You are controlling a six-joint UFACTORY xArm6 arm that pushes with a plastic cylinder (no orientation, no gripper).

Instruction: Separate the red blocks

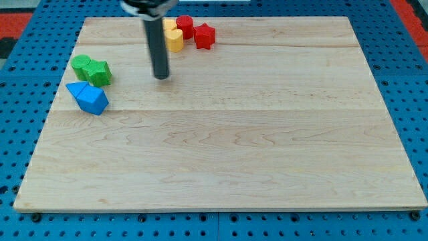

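Two red blocks sit together near the view's top edge: a red cylinder [184, 26] and a red star-shaped block [204, 36] just to its right, touching or nearly touching. A yellow block [174, 39] lies against the cylinder's left side, and a second yellow block [169, 25] sits behind it, partly hidden by the rod. My tip [161, 76] rests on the board below and to the left of this cluster, apart from all blocks.
Two green blocks [91, 69] sit at the view's left, touching each other. Two blue blocks [88, 97] lie just below them. The wooden board [267, 134] rests on a blue perforated base.
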